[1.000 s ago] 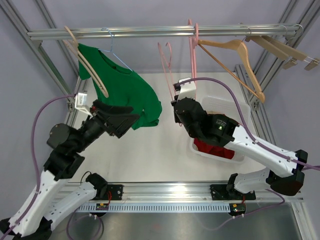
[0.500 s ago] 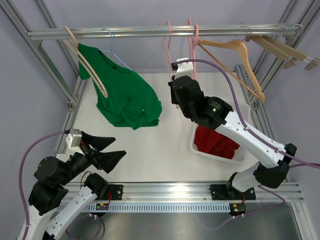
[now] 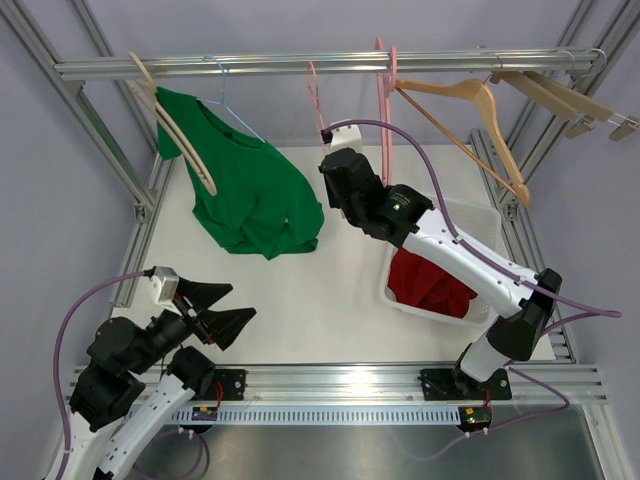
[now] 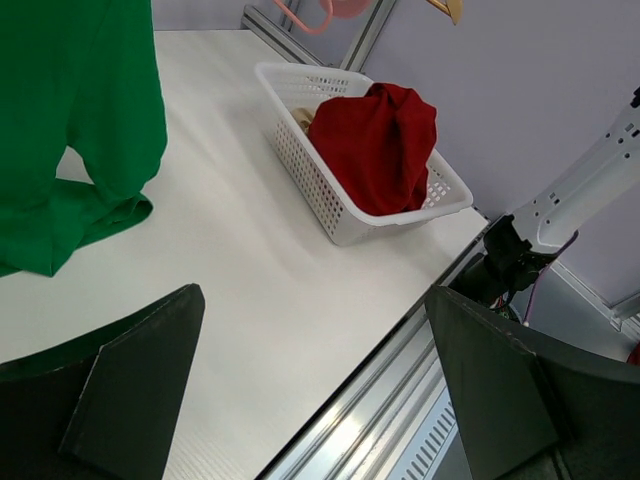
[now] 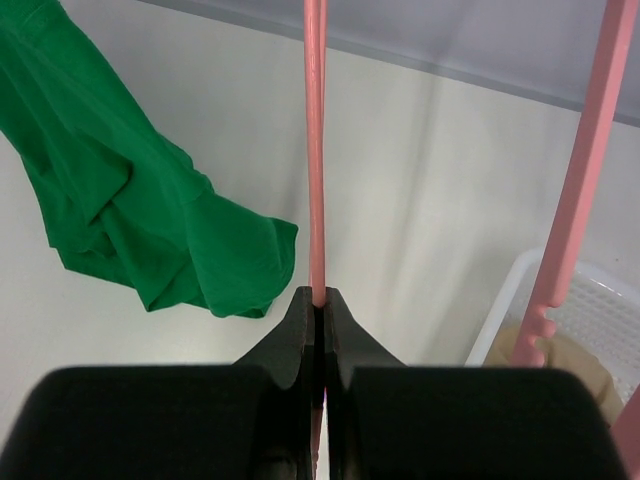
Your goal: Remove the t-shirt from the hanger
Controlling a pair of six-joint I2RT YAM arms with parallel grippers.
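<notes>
A green t-shirt (image 3: 255, 195) hangs from a thin blue wire hanger (image 3: 222, 85) at the left of the rail; its hem also shows in the left wrist view (image 4: 80, 130) and the right wrist view (image 5: 150, 230). My left gripper (image 3: 215, 310) is open and empty, low near the table's front left, well apart from the shirt; the left wrist view (image 4: 310, 292) shows bare table between its fingers. My right gripper (image 3: 338, 180) is shut on a thin pink hanger (image 3: 315, 90), just right of the shirt. The right wrist view shows the jaws (image 5: 316, 297) pinching the pink rod (image 5: 316, 150).
A white basket (image 3: 482, 222) at the right holds a red garment (image 3: 430, 280); the left wrist view shows both (image 4: 300, 150), (image 4: 375, 140). On the rail (image 3: 280, 66) hang a wooden hanger (image 3: 180, 130) at the left, a thick pink hanger (image 3: 386, 100) and wooden hangers (image 3: 470, 100) at the right.
My left arm has drawn back from the green shirt to the front left, its gripper open. My right arm has carried the pink hanger back toward the rail and slightly leftward, closer to the shirt.
</notes>
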